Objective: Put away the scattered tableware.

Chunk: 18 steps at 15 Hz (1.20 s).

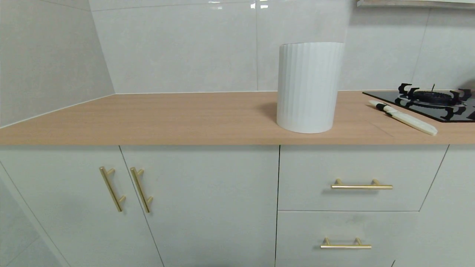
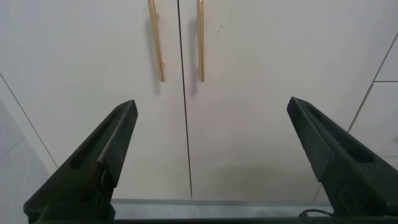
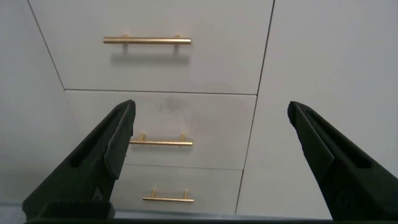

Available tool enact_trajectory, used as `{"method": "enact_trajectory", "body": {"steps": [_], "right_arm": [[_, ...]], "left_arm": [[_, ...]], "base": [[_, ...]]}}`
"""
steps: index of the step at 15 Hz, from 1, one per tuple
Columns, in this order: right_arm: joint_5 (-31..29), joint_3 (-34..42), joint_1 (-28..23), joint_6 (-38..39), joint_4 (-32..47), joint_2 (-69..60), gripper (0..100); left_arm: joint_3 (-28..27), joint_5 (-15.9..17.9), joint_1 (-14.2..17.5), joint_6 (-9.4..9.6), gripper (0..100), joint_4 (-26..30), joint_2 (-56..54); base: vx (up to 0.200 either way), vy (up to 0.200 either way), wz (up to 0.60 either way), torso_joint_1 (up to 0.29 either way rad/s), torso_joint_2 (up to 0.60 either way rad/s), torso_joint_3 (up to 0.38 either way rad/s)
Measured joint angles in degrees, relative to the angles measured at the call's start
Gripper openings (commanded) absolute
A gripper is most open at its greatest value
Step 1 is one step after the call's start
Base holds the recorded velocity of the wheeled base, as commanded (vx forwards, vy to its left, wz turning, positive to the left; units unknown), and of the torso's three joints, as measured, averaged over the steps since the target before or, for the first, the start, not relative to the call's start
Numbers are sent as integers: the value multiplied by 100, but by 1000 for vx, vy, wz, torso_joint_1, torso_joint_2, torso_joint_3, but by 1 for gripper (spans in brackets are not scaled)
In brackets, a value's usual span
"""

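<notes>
- The white utensil (image 1: 403, 117) is laid flat on the countertop (image 1: 167, 118), right of the ribbed container (image 1: 307, 87) and apart from it.
- The left gripper (image 2: 211, 104) is spread wide, faced at the cabinet doors (image 2: 249, 137) below-left of the container.
- The right gripper (image 3: 211, 106) is spread wide, faced at the drawers (image 3: 161, 68) below the container.
</notes>
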<state>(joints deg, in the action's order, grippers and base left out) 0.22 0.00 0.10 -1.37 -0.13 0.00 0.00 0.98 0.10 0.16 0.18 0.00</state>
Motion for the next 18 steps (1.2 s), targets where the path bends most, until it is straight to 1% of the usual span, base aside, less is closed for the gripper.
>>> {"method": "enact_trajectory", "body": {"steps": [9,18], "right_arm": [[0,0,0,26,0,0,100],[2,0,-5,26,0,0,100]], "left_arm": [[0,0,-2,6,100,0,0],[0,0,-2,11,100,0,0]], "base": [[0,0,0,0,0,0],[0,-200,0,2,1,3]]}}
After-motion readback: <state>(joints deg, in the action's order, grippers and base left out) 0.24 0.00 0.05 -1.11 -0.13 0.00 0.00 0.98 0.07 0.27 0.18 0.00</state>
